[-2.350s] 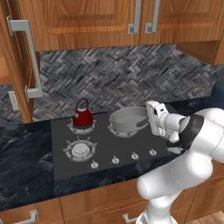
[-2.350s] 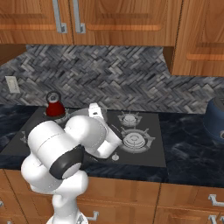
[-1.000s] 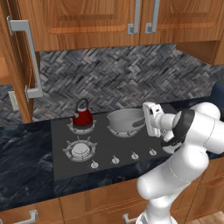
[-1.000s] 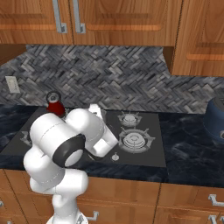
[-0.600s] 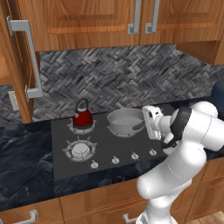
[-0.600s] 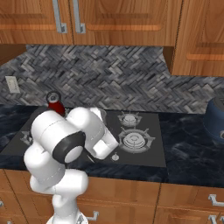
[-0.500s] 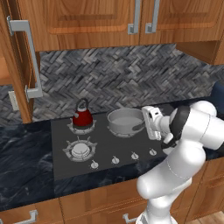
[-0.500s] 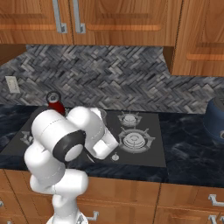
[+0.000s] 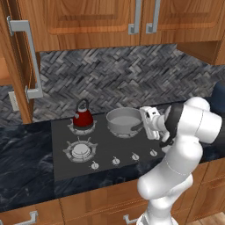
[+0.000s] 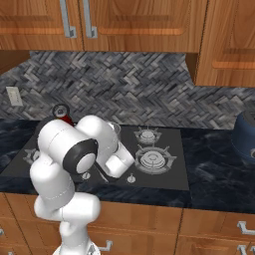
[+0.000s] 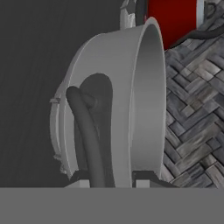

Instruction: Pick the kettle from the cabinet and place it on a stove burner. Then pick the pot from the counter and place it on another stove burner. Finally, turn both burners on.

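Kettle [image 9: 82, 117] on the rear-left burner [image 9: 81, 126], well left of the pincer [image 9: 145, 124], freeing the neighbouring burner for the pot [image 9: 124, 121]. Pot held just above that burner, its near handle [image 11: 87, 135] between the pincer's narrowly parted tips.

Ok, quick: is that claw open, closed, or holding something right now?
Gripper: at the pot, with its side handle running between the jaws; they clamp it.
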You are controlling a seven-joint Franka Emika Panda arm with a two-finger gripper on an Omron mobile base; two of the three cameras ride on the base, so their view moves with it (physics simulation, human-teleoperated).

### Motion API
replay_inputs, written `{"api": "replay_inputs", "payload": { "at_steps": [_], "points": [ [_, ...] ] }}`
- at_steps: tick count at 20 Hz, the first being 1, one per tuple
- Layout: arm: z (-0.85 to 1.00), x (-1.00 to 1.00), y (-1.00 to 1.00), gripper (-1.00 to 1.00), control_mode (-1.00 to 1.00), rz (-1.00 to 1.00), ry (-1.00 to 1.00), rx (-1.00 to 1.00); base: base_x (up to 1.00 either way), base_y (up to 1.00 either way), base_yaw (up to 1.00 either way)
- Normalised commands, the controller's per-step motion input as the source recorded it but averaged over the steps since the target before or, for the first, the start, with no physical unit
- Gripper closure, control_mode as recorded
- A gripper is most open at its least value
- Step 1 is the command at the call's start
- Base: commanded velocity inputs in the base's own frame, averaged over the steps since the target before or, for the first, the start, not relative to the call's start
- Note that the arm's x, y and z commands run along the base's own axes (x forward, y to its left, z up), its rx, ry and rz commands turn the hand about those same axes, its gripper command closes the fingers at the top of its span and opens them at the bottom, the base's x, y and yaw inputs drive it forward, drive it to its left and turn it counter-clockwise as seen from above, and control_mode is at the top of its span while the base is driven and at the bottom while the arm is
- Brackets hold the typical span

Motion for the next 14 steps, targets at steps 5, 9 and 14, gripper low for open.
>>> {"api": "replay_inputs", "payload": {
  "at_steps": [5,9,14],
  "points": [
    [-0.36,0.02,0.0,-1.0,-1.0,0.06,0.0,0.0,0.0,0.0,0.0],
    [-0.29,0.0,0.0,-1.0,-1.0,0.06,0.0,0.0,0.0,0.0,0.0],
    [-0.23,0.0,-0.01,-1.0,-1.0,0.06,0.0,0.02,0.0,0.0,0.0]
  ]
}}
